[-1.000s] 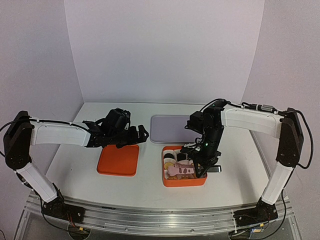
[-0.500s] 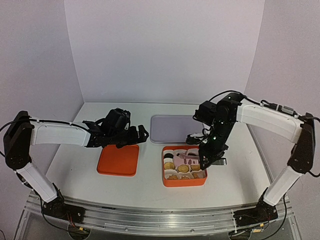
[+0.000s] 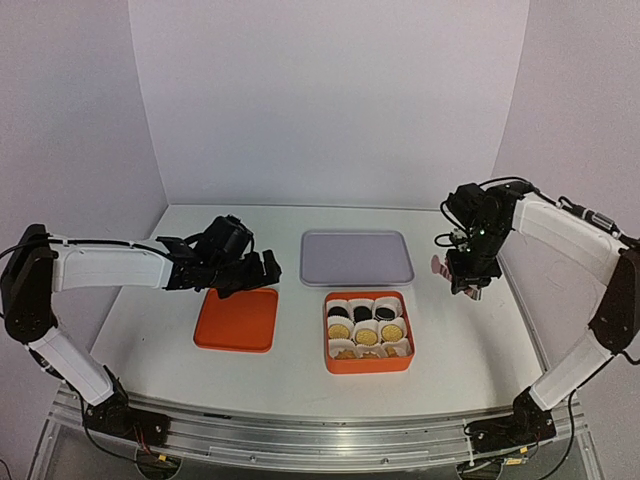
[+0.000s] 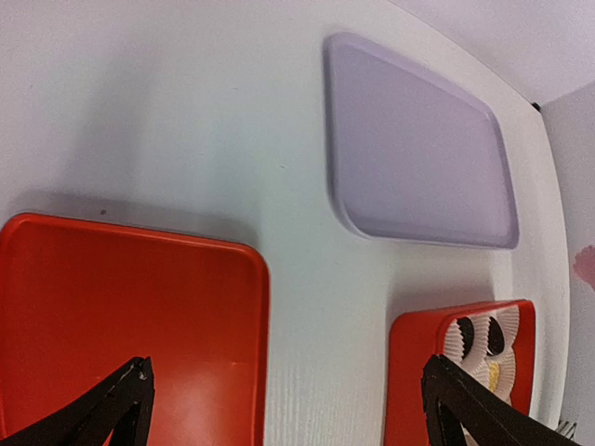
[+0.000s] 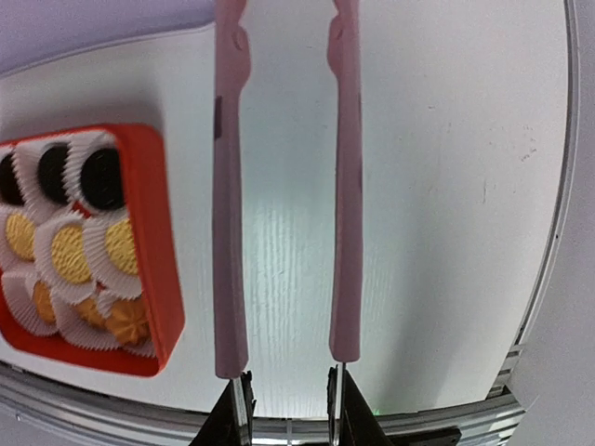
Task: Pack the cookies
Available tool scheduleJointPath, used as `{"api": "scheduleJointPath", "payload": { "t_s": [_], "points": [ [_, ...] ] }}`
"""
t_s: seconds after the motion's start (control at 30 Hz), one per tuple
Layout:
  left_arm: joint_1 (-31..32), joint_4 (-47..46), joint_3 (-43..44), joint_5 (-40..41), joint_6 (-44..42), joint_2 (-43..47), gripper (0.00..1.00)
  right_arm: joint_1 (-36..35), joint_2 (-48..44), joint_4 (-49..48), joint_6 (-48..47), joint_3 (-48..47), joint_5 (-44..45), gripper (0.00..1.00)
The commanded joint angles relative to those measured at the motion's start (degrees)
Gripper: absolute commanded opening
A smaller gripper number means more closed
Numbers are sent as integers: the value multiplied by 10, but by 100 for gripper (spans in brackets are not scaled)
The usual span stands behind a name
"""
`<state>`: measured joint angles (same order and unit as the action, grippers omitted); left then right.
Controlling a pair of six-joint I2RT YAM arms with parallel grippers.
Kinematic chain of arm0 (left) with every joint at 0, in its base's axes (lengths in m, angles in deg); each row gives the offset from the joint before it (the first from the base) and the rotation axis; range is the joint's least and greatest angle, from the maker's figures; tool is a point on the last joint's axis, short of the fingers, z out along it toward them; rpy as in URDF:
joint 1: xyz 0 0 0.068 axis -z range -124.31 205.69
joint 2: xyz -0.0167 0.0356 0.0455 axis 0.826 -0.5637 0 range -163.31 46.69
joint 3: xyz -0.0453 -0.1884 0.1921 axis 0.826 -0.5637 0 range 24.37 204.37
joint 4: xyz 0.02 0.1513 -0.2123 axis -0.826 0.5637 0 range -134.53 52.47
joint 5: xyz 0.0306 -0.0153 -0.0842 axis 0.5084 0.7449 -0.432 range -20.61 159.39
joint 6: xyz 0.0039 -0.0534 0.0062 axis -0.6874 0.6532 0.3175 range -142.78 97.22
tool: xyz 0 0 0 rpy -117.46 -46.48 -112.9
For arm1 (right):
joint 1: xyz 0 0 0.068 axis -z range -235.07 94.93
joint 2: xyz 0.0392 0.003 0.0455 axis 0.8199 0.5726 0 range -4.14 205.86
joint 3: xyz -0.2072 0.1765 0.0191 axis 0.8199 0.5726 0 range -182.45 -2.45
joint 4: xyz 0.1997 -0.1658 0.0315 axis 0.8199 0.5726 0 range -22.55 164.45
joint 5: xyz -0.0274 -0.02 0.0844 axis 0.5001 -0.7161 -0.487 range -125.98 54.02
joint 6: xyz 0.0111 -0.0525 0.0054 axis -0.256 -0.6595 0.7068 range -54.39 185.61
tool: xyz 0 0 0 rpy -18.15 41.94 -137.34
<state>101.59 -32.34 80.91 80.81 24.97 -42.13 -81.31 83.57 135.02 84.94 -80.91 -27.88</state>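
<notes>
The cookies (image 3: 366,325) sit in white paper cups inside an orange box (image 3: 368,366): three black ones in the far row, golden-yellow ones in the other rows. The right wrist view shows the black cookies (image 5: 102,179), the yellow cookies (image 5: 67,253) and the box rim (image 5: 165,260) at left. My right gripper (image 3: 466,278) (image 5: 286,400) is shut on pink tongs (image 3: 440,266) (image 5: 228,232), right of the box and above the table; the tong arms are apart and empty. My left gripper (image 3: 268,268) (image 4: 293,413) is open and empty over the flat orange tray's (image 3: 237,320) right edge.
A lavender tray (image 3: 357,257) (image 4: 418,167) lies behind the orange box. The flat orange tray (image 4: 112,307) holds nothing; the box corner (image 4: 414,372) shows in the left wrist view. White walls stand behind and at the sides. The table's right edge is near my right gripper.
My right arm has lifted the tongs off the box and swung them back and to the right. My left gripper has shifted slightly left.
</notes>
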Motion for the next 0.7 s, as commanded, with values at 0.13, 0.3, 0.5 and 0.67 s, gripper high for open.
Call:
{"api": "scheduleJointPath", "payload": {
  "t_s": [0.13, 0.3, 0.5, 0.67],
  "points": [
    [-124, 203, 14, 19, 76, 36, 100, 66, 86, -199, 43, 108, 28, 25],
    [-158, 272, 12, 31, 86, 30, 100, 70, 124, -273, 64, 155, 44, 26],
    [-175, 269, -14, -1, 72, 5, 92, 70, 149, -284, 87, 177, 41, 54],
    [-176, 268, 8, -21, 42, -62, 83, 69, 133, -282, 83, 184, 39, 67]
  ]
}}
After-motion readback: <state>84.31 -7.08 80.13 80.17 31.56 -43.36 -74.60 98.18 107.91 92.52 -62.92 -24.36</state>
